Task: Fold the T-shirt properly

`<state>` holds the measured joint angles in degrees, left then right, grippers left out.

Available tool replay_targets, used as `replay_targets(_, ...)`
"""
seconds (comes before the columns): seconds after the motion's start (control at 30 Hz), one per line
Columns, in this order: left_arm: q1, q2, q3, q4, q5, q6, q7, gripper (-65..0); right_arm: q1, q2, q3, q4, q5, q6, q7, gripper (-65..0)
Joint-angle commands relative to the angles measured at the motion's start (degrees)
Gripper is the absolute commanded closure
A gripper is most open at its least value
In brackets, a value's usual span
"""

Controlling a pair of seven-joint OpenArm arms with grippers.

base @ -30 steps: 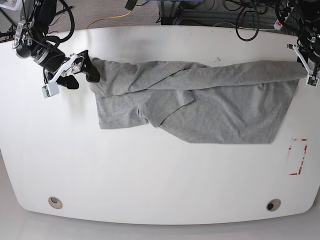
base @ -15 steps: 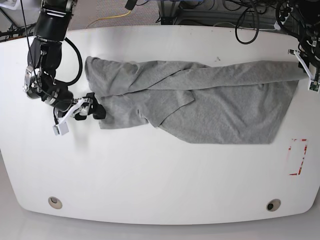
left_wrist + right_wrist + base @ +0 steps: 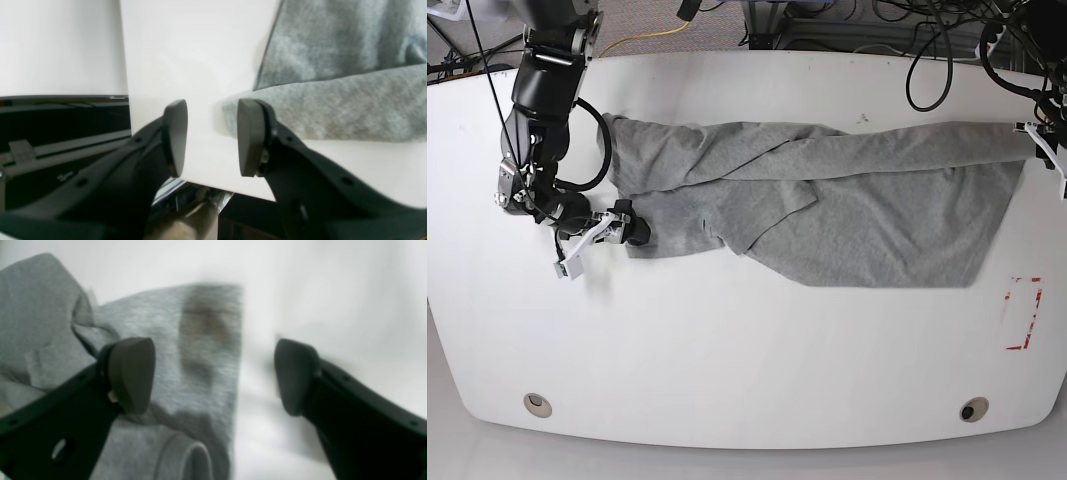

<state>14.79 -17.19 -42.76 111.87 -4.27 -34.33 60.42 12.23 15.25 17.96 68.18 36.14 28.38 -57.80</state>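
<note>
T-shirt (image 3: 847, 215): spread rumpled on the white table (image 3: 747, 350), half-folded.
Right gripper (image 3: 213, 376): fingers wide apart, empty, straddling the shirt's side edge; cloth under one finger (image 3: 130, 373), bare table under the other.
Left gripper (image 3: 211, 136): fingers parted, nothing between them; a shirt corner lies just behind one.
Risk: the blurred view suggests a fast approach, so closing could catch only one layer.

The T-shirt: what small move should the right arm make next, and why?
Probably lower and close. The right gripper is open, its fingers straddling the T-shirt edge at the near corner, so a short descent and a pinch should secure that corner. The left gripper holds nothing.
</note>
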Motion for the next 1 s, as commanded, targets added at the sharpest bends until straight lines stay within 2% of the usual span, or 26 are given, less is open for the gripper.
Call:
replay_targets(0.0,-0.94,-1.14,-0.8,0.96,0.54,0.44,-0.42,-22.9,0.83,-1.22,0.02,0.7,-0.49,-0.21,-0.44,-53.7)
replay_targets(0.1,-2.35,-1.14,-0.8,0.96,0.54,0.52,-0.42,-22.9,0.56,-2.63,0.02,0.7,-0.49,-0.21,-0.62,-52.5)
replay_targets(0.23,-5.07,-1.14,-0.8,0.87,0.62,0.61,-0.42,-23.1,0.03,-3.6,0.02,0.7,-0.58,-0.38,-0.44,-40.3)
replay_targets(0.27,-5.78,-1.14,-0.71,0.87,0.62,0.7,-0.42,-23.3,0.03,-3.6,0.02,0.7,-0.58,-0.47,-0.35,-35.4)
replay_targets(0.33,-7.09,-1.14,-0.62,0.87,0.62,0.7,-0.42,-26.1,0.03,-3.95,0.02,0.7,-0.58,-0.56,-0.27,-29.5)
replay_targets(0.47,-10.35,-1.14,-0.62,-0.27,0.62,0.79,-0.42,-43.9,0.65,-4.04,0.02,0.7,-0.58,-0.64,-0.18,-12.5)
replay_targets(0.53,-12.72,-1.14,-0.62,-1.94,0.62,0.79,-0.42,-54.0,0.91,-3.95,0.02,0.7,-0.58,-0.64,-0.18,-0.6)
replay_targets(0.6,-14.92,-1.14,-0.53,-4.49,0.62,0.79,-0.42,-58.1,1.09,-3.95,0.02,0.7,-0.58,-0.64,-0.18,0.0)
replay_targets(0.97,-30.3,-1.32,-0.53,-29.55,0.27,0.7,-1.21,-56.0,1.27,-3.86,0.11,0.87,-0.58,-0.64,-0.18,0.0)
